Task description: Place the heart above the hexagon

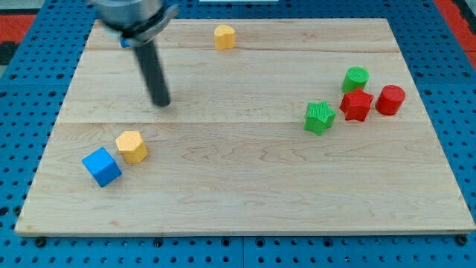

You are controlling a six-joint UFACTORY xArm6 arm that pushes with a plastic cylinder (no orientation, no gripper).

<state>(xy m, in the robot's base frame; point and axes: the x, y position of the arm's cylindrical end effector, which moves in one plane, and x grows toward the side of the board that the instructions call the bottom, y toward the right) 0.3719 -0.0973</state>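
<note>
My tip [161, 103] sat on the bench [238, 186], touching no block; it is a bare rod with no fingers, so it held nothing. The yellow hexagon [132, 146] lay below it toward the view's bottom left, with the blue cube [101, 166] just beside it. The yellow heart [224, 36] lay near the view's top, well apart from the hexagon. At the right clustered a green star [320, 117], green cylinder [355, 78], red star [357, 105] and red cylinder [390, 99].

The yellow heart [224, 36] lies near the board's top edge; the yellow hexagon [132, 146] sits at lower left, well apart.
</note>
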